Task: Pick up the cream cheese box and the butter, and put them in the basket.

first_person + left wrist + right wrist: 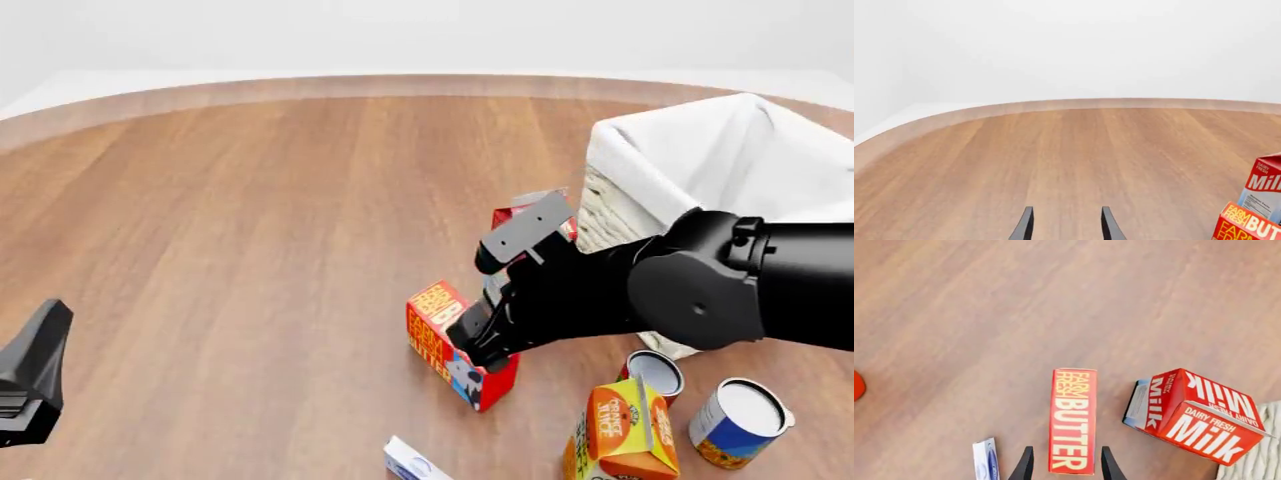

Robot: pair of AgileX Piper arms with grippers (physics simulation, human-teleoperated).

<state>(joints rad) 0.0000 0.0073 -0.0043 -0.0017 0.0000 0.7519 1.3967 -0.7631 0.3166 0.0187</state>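
Standing on edge between the spread fingers of the right tool (1064, 465): the butter (1073, 420), not yet gripped, jaws open around its near end. Risking a tipped or twisted carton if closing off-centre. Crowding just beside the tool: the milk carton (1194, 415), easily knocked. Lying close on the other side: the cream cheese box (987, 460). Waiting beyond the milk: the basket (627, 190). Idling open and empty, well apart: the left tool (1064, 225). Spreading underneath: a smooth wooden table (240, 250), curved rim, plain white walls.

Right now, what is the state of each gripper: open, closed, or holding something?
Left gripper: open, holding nothing.
Right gripper: open, fingers on either side of the red rectangular butter carton, not closed on it.
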